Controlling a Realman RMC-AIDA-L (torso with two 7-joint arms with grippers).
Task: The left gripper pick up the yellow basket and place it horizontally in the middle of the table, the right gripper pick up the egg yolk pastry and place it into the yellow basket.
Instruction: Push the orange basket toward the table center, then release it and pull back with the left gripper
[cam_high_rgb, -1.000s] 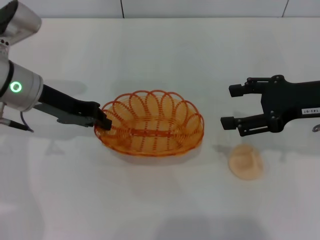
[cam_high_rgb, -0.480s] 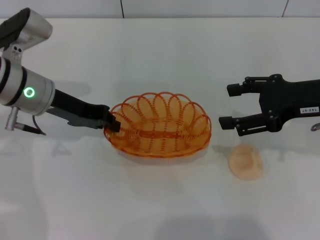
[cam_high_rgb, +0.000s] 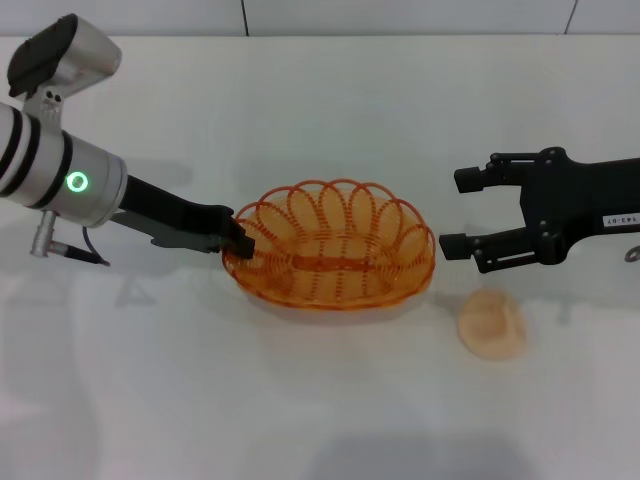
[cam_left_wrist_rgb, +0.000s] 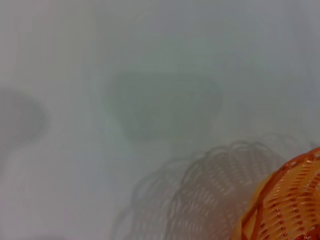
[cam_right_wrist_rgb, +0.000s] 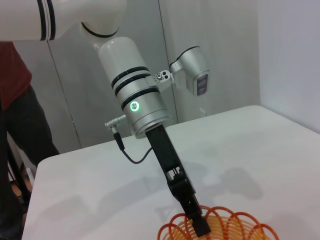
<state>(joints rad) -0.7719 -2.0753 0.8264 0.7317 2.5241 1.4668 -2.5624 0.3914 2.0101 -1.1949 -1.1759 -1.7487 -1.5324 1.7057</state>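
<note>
My left gripper (cam_high_rgb: 240, 243), a black two-fingered claw on a black arm with a silver-white cylindrical segment and lit green ring, reaches in from my left, fingers clamped together. My right gripper (cam_high_rgb: 466, 213), a black two-fingered claw with a small white label, extends from my right, jaws spread wide, level above the surface.

The table (cam_high_rgb: 320, 420) carries the egg yolk pastry (cam_high_rgb: 492, 324).

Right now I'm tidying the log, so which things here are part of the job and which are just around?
Job:
left gripper, shut on the yellow basket
right gripper, open above the egg yolk pastry
table

Just around:
person in a red top, seen beyond the table
</note>
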